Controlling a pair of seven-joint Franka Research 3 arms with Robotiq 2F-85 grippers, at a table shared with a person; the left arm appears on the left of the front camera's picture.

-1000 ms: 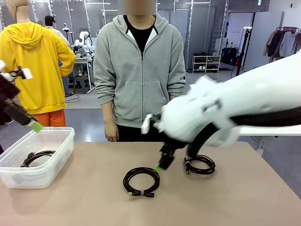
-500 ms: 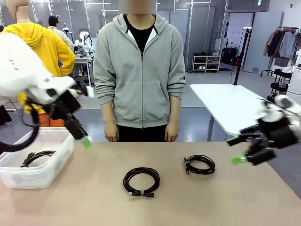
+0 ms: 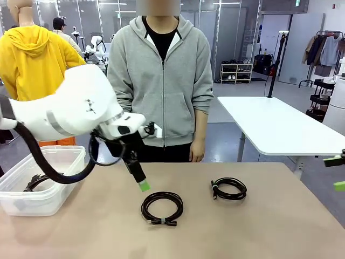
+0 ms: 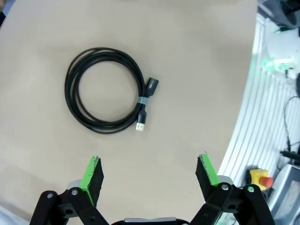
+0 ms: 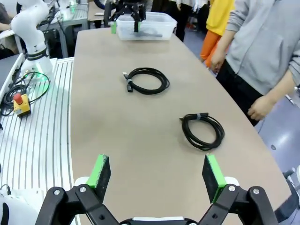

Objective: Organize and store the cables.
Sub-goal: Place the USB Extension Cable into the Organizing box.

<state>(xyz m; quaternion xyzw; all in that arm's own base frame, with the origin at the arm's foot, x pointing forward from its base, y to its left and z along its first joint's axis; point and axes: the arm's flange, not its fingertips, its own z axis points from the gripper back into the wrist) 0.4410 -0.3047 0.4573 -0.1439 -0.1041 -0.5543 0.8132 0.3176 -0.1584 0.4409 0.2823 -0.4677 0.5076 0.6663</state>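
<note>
Cables: three black coils of thin cord, each wound into a round ring; two lie flat on the table and one lies in the bin.
Tied coil (image 3: 161, 195): nearest to the robot's side, about the middle of the table. A small grey tie (image 4: 143, 101) binds it, beside a black plug and a plug with a metal end.
Left gripper (image 4: 149, 173): it hangs over the table with the green pads (image 4: 92, 174) wide apart and nothing between them. In the left wrist view the tied coil lies ahead of the fingertips, apart from them.
Table (image 3: 259, 232): smooth, matte, light brown top.
Second coil (image 3: 215, 189): to the right of the tied coil and a little farther away, well apart from it.
Right gripper (image 5: 157, 174): at the right end of the table, fingers spread wide and empty. The second coil lies ahead of it and the tied coil lies beyond.
Bin (image 3: 38, 204): clear plastic, rectangular, at the left end of the table.
Third coil (image 3: 46, 176): on the bottom of the bin.
Person (image 3: 161, 91): grey zip hoodie, standing at the far edge with both hands down.
</note>
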